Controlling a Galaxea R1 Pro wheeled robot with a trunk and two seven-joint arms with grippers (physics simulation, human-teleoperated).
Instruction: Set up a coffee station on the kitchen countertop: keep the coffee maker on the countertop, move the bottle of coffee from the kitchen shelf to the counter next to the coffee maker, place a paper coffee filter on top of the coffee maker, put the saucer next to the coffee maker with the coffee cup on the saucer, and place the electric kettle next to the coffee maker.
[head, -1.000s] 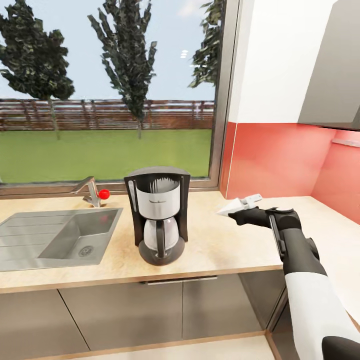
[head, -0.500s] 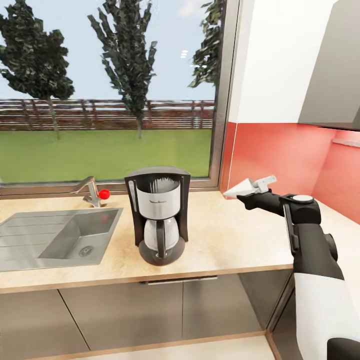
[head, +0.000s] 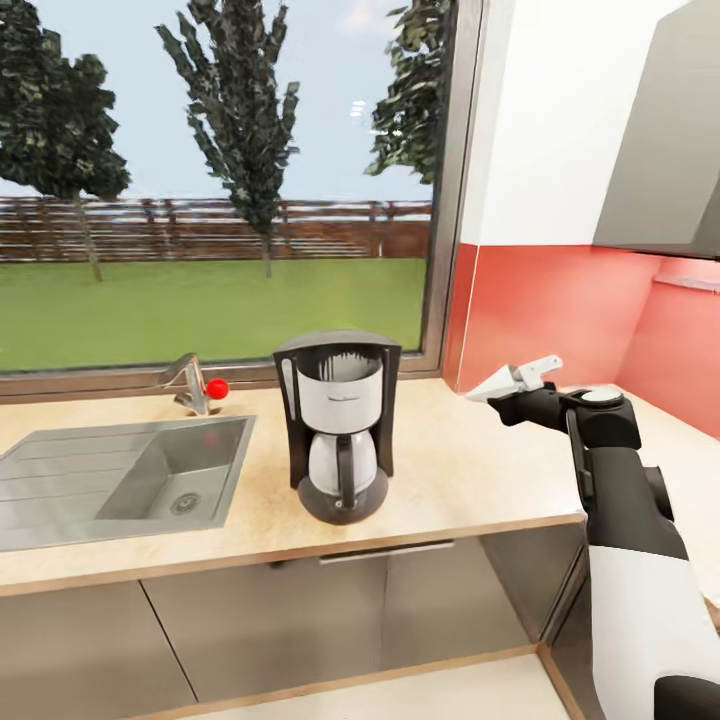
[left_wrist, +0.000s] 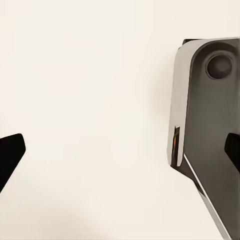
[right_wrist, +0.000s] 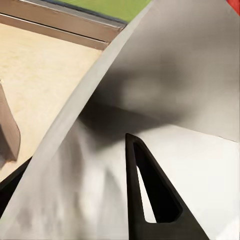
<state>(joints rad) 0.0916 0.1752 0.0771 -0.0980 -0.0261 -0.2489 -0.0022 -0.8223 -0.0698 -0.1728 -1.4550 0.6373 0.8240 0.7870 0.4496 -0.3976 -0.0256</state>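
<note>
The black and silver coffee maker (head: 340, 428) stands on the beige countertop (head: 455, 480), its glass pot in place under the basket. To its right, above the counter, my right gripper (head: 517, 383) is shut on a white paper coffee filter (head: 487, 386), whose point faces the machine with a gap between them. In the right wrist view the filter (right_wrist: 175, 75) spreads across my black fingers (right_wrist: 150, 200), with the countertop (right_wrist: 40, 70) beyond. My left gripper (left_wrist: 120, 155) hangs open over a pale floor, with nothing between its fingertips.
A steel sink (head: 150, 480) with a drainboard lies left of the coffee maker, and a faucet with a red knob (head: 215, 388) stands behind it. A window runs along the back. Red backsplash (head: 540, 320) and a wall cabinet (head: 665, 150) close the right corner.
My right gripper has lifted the filter higher and carried it a little to the right. The head camera has then shifted, so the whole scene sits further right in the picture.
</note>
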